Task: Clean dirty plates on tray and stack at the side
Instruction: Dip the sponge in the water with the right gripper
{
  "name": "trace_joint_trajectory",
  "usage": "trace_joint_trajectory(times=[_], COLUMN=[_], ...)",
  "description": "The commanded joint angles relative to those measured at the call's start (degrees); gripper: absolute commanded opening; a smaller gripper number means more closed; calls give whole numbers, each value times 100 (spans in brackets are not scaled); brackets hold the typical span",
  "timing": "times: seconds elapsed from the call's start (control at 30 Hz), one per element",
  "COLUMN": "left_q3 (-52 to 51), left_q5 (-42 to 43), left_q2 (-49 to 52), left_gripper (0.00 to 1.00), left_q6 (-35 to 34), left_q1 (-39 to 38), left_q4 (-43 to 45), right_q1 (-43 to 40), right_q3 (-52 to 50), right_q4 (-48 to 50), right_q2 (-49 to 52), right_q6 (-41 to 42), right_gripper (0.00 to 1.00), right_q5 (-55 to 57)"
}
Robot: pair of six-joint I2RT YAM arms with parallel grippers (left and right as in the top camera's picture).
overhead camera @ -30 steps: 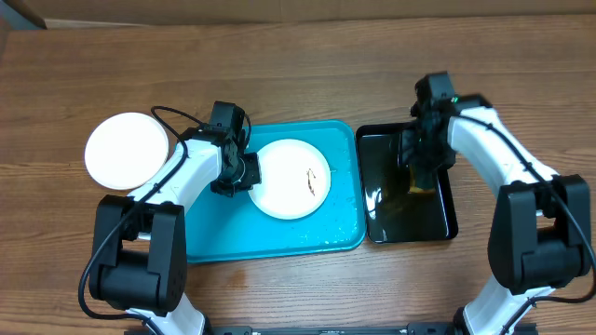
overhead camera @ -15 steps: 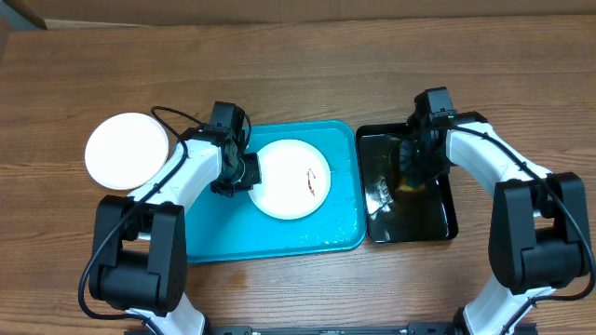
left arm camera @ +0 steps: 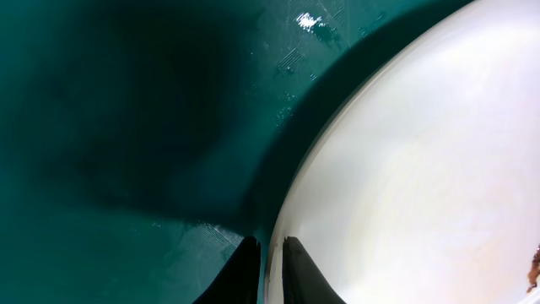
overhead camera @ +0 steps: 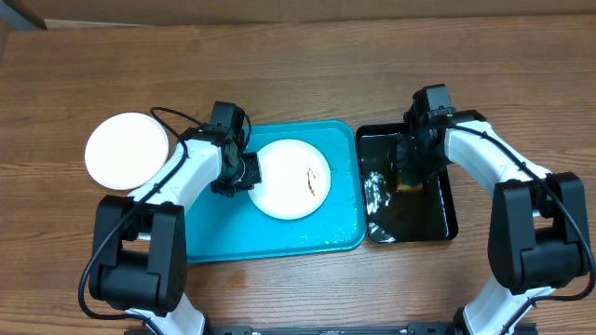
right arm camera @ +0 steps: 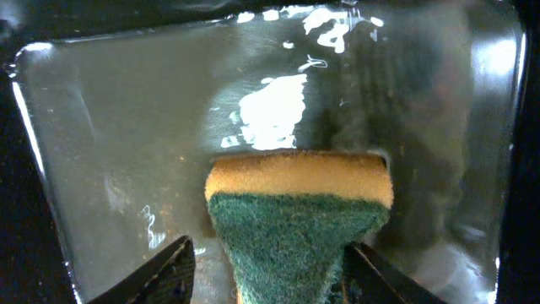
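A white plate (overhead camera: 284, 186) with a small brown smear (overhead camera: 310, 180) lies on the turquoise tray (overhead camera: 214, 237). My left gripper (overhead camera: 244, 173) is shut on this plate's left rim. In the left wrist view the two dark fingertips (left arm camera: 250, 253) pinch the edge of the plate (left arm camera: 422, 169) above the tray floor (left arm camera: 126, 127). Another white plate (overhead camera: 126, 149) rests on the table left of the tray. My right gripper (overhead camera: 410, 166) hangs open over the black tray (overhead camera: 452, 219). The yellow-and-green sponge (right arm camera: 299, 211) stands between its spread fingers (right arm camera: 169, 270) in shallow water.
The black tray (right arm camera: 101, 127) holds water with bright glints and sits right beside the turquoise tray. Both arms reach in from the near edge of the wooden table (overhead camera: 298, 74). A cardboard edge runs along the far side.
My right gripper has shifted a little left over the black tray and the water glints have moved. The left gripper and its plate have stayed put.
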Motion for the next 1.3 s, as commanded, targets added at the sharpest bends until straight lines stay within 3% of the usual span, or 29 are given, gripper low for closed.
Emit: trace_joint_trajectory(times=[0.0,0.17,0.23,0.33,0.73,0.8,0.87,0.93,1.27], left_q3=[83,83,83,81,81,81,81,81,81], left_q5=[4,2,2,0,2,2,4,2,4], left_q2=[-28,-28,-28,-28,-28,-28,-28,-28,-28], left_gripper=[13,7,6,6,7,7,7,7,7], left_q6=[-125,-125,-125,-125,-125,-125,-125,-125,-125], left_q1=[-44,-44,-44,-44,-44,-44,-44,-44,-44], left_q4=[20,28,35,35,39,35,35,35,17], right_q1=[7,7,7,7,7,7,7,7,7], right_q3=[153,188,236,341,525,525,527,560,1845], right_q4=[103,227,212,199,11,17,9,-210,-1875], right_q2=[-101,-101,-101,-103,-101,-101,-101,-103,-103], right_q6=[9,7,7,7,-197,-260,-337,-374,-483], right_gripper=[58,59,59,68,70,73,82,88,88], right_q5=[162,160,160,157,249,247,234,44,-50])
